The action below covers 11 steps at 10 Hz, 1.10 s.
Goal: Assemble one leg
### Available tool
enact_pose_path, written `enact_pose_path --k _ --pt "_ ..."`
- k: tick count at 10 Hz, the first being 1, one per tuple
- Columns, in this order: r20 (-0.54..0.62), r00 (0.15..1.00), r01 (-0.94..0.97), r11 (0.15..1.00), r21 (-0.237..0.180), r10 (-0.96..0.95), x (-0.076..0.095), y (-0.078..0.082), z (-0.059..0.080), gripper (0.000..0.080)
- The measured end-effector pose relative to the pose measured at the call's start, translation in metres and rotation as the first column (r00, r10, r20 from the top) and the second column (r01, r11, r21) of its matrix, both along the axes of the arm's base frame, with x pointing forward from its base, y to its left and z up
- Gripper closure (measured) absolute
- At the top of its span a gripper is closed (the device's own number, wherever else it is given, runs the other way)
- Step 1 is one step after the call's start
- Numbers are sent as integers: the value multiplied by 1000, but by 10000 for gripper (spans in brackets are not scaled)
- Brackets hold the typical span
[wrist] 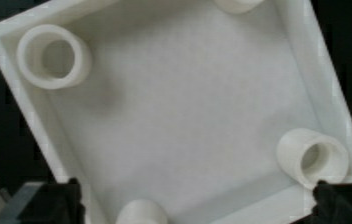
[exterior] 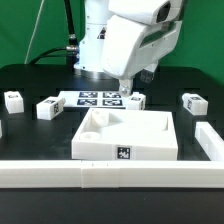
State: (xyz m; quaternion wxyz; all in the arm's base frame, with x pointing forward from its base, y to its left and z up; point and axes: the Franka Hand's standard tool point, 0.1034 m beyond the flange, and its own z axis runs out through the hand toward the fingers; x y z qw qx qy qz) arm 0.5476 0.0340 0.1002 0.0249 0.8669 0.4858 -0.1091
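Observation:
Several small white legs with black-and-white tags stand on the black table: two on the exterior view's left, one behind the panel and one on the right. The large white square panel lies in the middle, open side up. My gripper hangs over the panel's far edge, next to the leg behind it. In the wrist view the panel fills the picture with its round corner sockets. My gripper is open and empty, its dark fingers wide apart.
The marker board lies behind the panel under the arm. A long white wall runs along the table's front, with a side piece on the exterior view's right.

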Motion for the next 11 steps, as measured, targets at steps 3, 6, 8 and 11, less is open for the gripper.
enact_pose_path --k 3,6,8,11 --pt "0 1000 0 1000 0 0 0 0 0 150" --pt "-1 1000 1 1000 1 -1 -1 0 -1 150" --pt "-4 1000 -11 1000 3 11 -2 0 -1 150" --pt "49 986 -160 985 60 157 -25 -4 -15 150"
